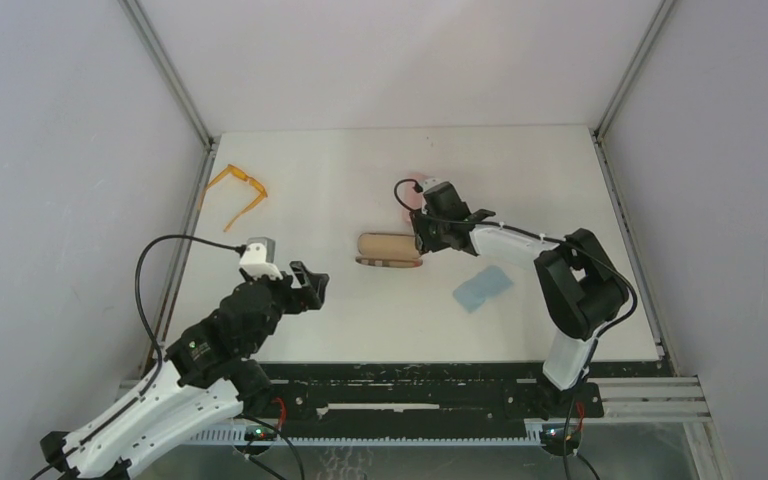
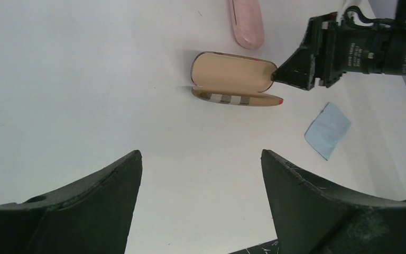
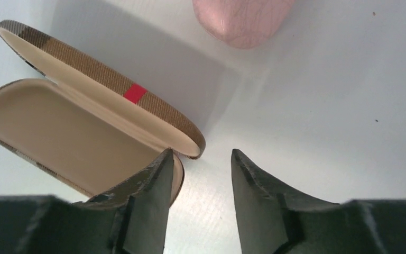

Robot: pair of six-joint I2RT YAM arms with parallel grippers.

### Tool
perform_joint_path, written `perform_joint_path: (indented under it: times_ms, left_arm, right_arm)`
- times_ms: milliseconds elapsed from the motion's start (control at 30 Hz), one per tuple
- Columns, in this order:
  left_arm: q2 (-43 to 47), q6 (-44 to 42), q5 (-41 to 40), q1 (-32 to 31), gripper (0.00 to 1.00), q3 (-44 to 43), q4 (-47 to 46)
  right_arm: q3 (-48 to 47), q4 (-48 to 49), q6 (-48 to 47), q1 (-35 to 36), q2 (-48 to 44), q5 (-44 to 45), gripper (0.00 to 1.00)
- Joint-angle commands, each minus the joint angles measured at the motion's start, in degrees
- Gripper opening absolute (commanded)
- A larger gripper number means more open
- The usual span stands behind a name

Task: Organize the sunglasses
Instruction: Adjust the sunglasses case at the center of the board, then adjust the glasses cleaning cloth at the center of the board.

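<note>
The orange-framed sunglasses lie unfolded at the table's far left corner, away from both arms. A brown checked case lies open mid-table, its beige inside bare. My right gripper is open at the case's right end. Its left finger overlaps the lower shell's tip, and the case's right end shows between the jaws. My left gripper is wide open over bare table near the left front, holding nothing, with the case ahead of it.
A closed pink case lies just beyond the right gripper, partly hidden by it in the top view. A light-blue cloth lies to the right of the brown case. Metal rails run along the table's left and right edges.
</note>
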State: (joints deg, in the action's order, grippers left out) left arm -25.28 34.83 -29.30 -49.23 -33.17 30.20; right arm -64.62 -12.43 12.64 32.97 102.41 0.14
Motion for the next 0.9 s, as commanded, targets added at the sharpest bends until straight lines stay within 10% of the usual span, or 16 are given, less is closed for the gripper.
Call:
perform_joint_path:
  times_ms: [0, 433, 867]
  left_arm:
    - [-1.6, -2.2, 0.7, 2.6, 0.88, -3.4, -1.9]
    - [-21.3, -5.4, 5.4, 21.1, 0.94, -10.5, -10.0]
    - [-20.0, -4.1, 5.0, 21.1, 0.95, -8.3, -11.6]
  right_arm:
    - [-0.1, -0.5, 1.0, -0.4, -8.3, 2.1, 0.48]
    - [5.7, -7.0, 26.5, -1.6, -49.4, -7.2, 0.79]
    - [-3.1, -14.5, 40.0, 2.3, -59.4, -9.3, 1.0]
